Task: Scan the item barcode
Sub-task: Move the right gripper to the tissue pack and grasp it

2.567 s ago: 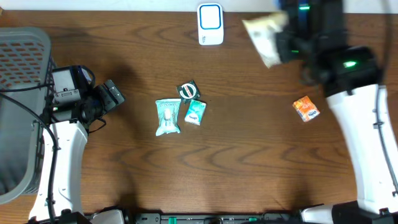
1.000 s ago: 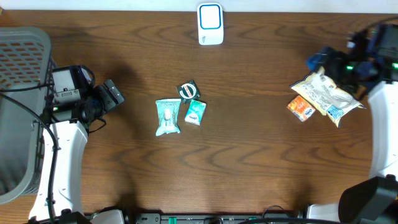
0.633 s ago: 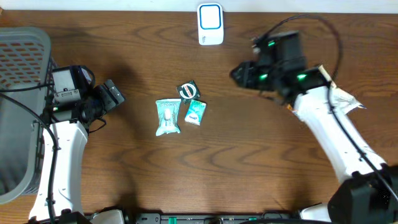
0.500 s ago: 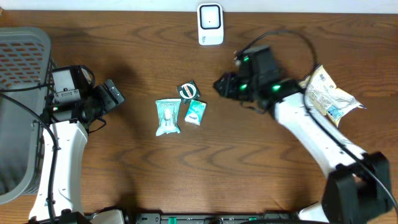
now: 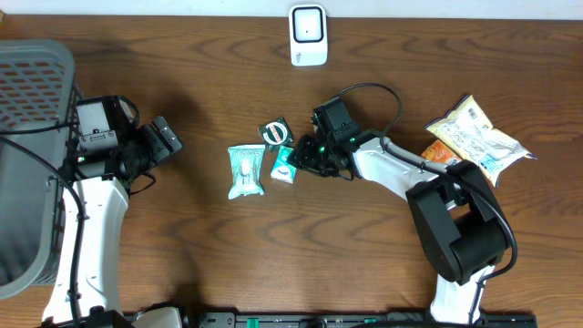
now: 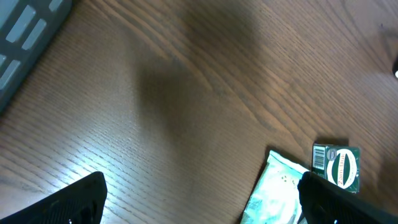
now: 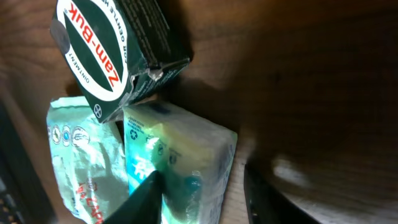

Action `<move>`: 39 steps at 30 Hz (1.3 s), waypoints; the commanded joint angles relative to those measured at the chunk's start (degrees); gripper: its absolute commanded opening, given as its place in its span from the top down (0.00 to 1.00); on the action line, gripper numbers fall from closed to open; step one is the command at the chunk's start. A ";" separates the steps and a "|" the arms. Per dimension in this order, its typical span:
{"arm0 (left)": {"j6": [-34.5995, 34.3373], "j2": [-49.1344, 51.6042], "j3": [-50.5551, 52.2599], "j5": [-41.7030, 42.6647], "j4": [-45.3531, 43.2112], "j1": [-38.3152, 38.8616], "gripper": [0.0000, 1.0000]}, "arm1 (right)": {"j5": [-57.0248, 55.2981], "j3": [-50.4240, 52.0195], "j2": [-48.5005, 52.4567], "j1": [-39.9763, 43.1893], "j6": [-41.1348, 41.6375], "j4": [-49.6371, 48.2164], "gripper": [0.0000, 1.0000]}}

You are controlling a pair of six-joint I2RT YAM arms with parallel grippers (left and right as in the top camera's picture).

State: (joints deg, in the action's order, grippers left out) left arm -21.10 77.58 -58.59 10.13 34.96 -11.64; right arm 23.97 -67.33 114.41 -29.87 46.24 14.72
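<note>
Three items lie mid-table: a dark green Zam-Buk box (image 5: 274,132) (image 7: 112,56), a pale green pouch (image 5: 245,170) (image 7: 78,162) and a small teal packet (image 5: 285,165) (image 7: 177,149). My right gripper (image 5: 301,160) (image 7: 202,199) is low on the table with its jaws narrowed round the teal packet. Its left finger presses the packet and the right finger stands just off its edge. The white scanner (image 5: 308,35) stands at the far edge. My left gripper (image 5: 167,138) (image 6: 202,199) hovers open at the left, holding nothing, with the pouch (image 6: 273,193) and box (image 6: 339,167) ahead of it.
A grey basket (image 5: 32,82) (image 6: 25,31) stands at the left edge. A crinkled snack bag (image 5: 478,137) and a small orange box (image 5: 440,152) lie at the right. The right arm's cable loops over the table behind the gripper.
The right arm let the snack bag go beside the orange box, swung left across the table to the middle items and narrowed its jaws round the teal packet. The left arm has not moved.
</note>
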 commanded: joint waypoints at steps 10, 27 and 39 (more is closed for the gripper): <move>0.52 0.02 -0.24 -0.57 0.17 -0.24 0.02 | 6.88 -0.61 -0.28 1.07 -18.64 0.02 0.99; 0.52 0.02 -0.24 -0.57 0.17 -0.24 0.02 | -2.49 -6.47 -6.71 9.75 -64.72 27.12 0.99; 0.52 0.02 -0.24 -0.57 0.17 -0.24 0.03 | -3.06 -6.47 -6.71 11.98 -42.07 25.66 0.50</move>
State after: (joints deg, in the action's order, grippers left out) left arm -21.10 77.58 -58.59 10.13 34.98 -11.64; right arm 21.19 -73.30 107.98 -18.98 -8.34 40.62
